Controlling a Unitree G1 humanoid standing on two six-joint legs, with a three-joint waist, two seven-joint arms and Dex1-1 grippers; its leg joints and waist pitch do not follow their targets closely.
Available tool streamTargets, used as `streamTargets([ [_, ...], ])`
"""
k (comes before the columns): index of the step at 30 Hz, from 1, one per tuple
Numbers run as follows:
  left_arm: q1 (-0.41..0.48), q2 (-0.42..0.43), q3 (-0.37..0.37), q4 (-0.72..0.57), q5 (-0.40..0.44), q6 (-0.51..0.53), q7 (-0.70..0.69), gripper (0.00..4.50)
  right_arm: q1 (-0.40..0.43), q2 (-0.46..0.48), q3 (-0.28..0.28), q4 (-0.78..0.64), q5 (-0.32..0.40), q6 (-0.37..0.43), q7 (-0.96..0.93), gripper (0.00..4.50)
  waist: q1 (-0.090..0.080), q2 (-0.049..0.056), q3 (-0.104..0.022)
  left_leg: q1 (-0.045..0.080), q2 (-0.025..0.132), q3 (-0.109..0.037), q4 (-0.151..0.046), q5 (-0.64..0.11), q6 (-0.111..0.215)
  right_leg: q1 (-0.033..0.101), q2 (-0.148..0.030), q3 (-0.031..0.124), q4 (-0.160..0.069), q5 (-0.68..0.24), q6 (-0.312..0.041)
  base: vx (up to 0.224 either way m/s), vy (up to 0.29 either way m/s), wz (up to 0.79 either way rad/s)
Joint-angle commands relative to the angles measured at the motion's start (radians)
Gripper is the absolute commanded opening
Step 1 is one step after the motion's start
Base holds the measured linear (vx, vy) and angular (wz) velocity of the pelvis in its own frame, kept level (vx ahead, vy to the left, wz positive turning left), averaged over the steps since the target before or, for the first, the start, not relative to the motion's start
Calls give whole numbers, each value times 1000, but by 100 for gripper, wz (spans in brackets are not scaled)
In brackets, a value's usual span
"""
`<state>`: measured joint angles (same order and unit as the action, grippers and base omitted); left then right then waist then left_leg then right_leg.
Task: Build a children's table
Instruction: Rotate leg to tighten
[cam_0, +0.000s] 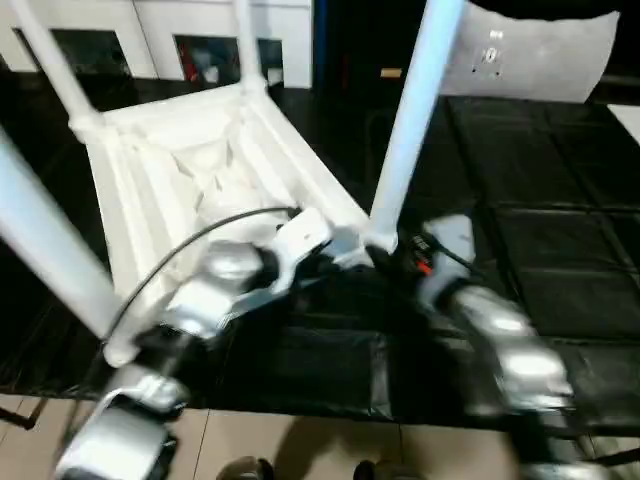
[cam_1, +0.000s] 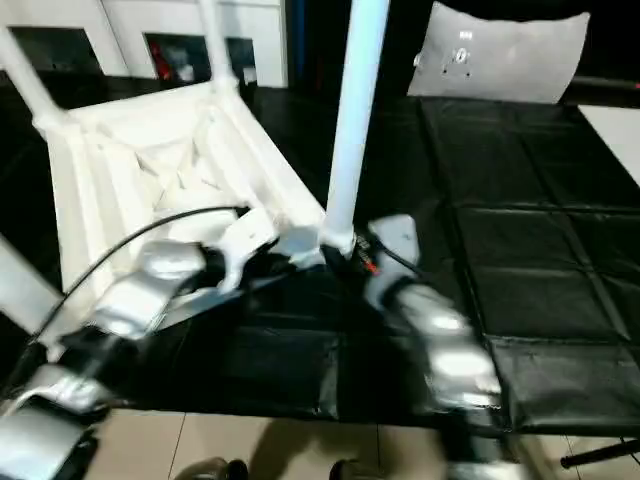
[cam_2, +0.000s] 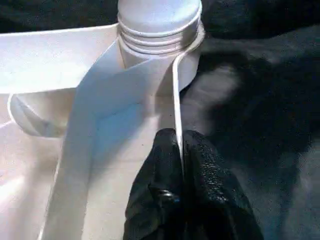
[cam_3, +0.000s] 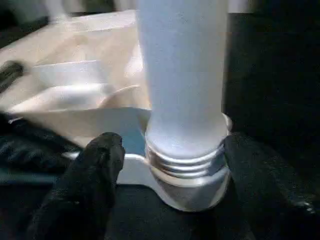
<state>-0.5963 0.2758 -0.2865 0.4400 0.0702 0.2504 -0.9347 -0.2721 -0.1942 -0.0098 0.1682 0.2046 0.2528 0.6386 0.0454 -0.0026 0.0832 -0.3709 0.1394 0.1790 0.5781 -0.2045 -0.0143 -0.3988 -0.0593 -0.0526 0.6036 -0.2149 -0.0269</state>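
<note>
Probably a lab or workshop: black mat-covered workbench (cam_0: 560, 250), pale tiled floor (cam_0: 300, 445).

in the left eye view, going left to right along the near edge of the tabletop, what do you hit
left gripper pinching the tabletop's rim → near corner socket with its upright leg → right gripper → black mat

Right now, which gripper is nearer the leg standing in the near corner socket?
Right. The right gripper has its open fingers either side of the leg at its threaded base. The left gripper is farther back, shut on the table top's rim.
</note>
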Motion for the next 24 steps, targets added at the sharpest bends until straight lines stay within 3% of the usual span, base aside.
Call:
streamTargets([
  [1, 24, 26, -56, -11, -9, -52, -104, 0, 1, -49, 17, -40, 39, -8, 131, 374, 5, -11, -71, 5, 93, -34, -46, 45, 187, 65, -110, 59, -39, 179, -281, 0, 0, 0],
  [3, 30, 62, -73, -17, -10, -85, -168, 0, -1, -101, 22, -46, 64, 2, 219, 394, 10, -7, -66, 4, 97, -34, -44, 13, 190, 62, -111, 57, -43, 130, -287, 0, 0, 0],
  [6, 37, 93, -82, -29, -28, -109, -240, 0, -8, -147, 28, -49, 95, 14, 311, 394, 17, -4, -61, 14, 104, -33, -49, -47, 153, 53, -110, 57, -51, 22, -289, 0, 0, 0],
  [8, 37, 119, -84, -30, -53, -132, -312, 0, -22, -196, 46, -41, 134, 26, 432, 379, 22, -3, -60, 15, 105, -34, -52, -77, 133, 56, -112, 56, -54, -26, -288, 0, 0, 0],
  [14, 26, 162, -97, -25, -74, -166, -411, 0, -64, -259, 91, 9, 158, 36, 599, 324, 37, -4, -63, 15, 106, -31, -48, -56, 121, 55, -111, 53, -46, 7, -290, 0, 0, 0],
  [15, 23, 171, -105, -21, -70, -180, -427, 0, -75, -271, 105, 23, 154, 37, 628, 317, 43, -9, -66, 15, 105, -30, -47, -49, 122, 55, -112, 52, -44, 9, -292, 0, 0, 0],
  [23, 16, 188, -114, 1, -56, -226, -457, 0, -102, -305, 147, 64, 147, 32, 719, 259, 56, -13, -71, 12, 104, -29, -41, -8, 139, 56, -112, 49, -37, 36, -287, 0, 0, 0],
  [24, 15, 189, -114, 3, -54, -229, -457, 0, -103, -307, 151, 70, 143, 25, 727, 235, 57, -12, -70, 13, 104, -29, -41, -12, 139, 54, -112, 49, -38, 23, -286, 0, 0, 0],
])
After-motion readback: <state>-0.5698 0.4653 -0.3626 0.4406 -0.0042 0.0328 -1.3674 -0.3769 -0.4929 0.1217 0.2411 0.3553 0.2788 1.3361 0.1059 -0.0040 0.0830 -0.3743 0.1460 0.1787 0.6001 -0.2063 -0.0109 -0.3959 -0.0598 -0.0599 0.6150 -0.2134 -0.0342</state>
